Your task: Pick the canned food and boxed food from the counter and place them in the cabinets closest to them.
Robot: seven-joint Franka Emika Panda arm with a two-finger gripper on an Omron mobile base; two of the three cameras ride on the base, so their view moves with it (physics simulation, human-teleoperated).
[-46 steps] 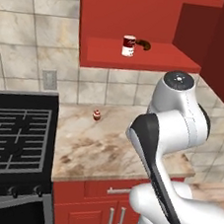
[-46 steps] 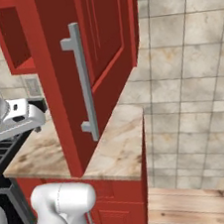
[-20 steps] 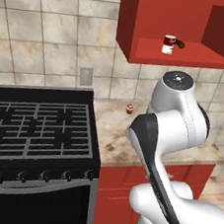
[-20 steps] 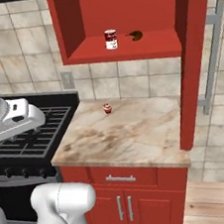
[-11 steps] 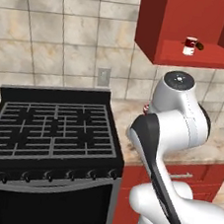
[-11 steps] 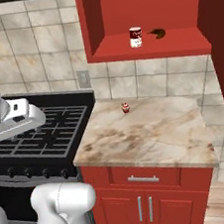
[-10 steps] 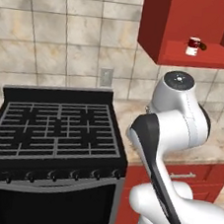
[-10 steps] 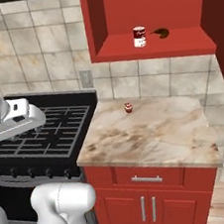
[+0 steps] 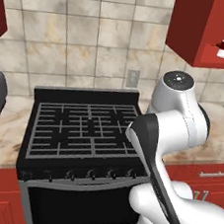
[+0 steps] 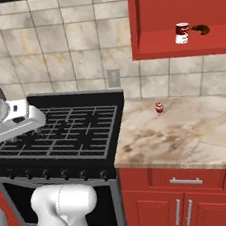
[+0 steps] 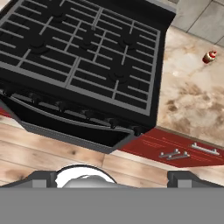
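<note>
Red-banded canned food (image 10: 181, 33) stood upright on the open cabinet (image 10: 176, 43) shelf, up and far right of the gripper (image 11: 111, 177). Gripper jaws spread wide and empty, aimed down over black stove (image 11: 83, 61). Boxed food nowhere visible; marbled tabletop (image 10: 183, 136) right of gripper.

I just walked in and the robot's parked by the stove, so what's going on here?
The robot is holding nothing right now: its claw hangs open above the black stove and the floor in front of it. The canned food already stands upright on the shelf of the open red cabinet. A tiny red-and-tan item sits on the marbled counter right of the stove.
</note>
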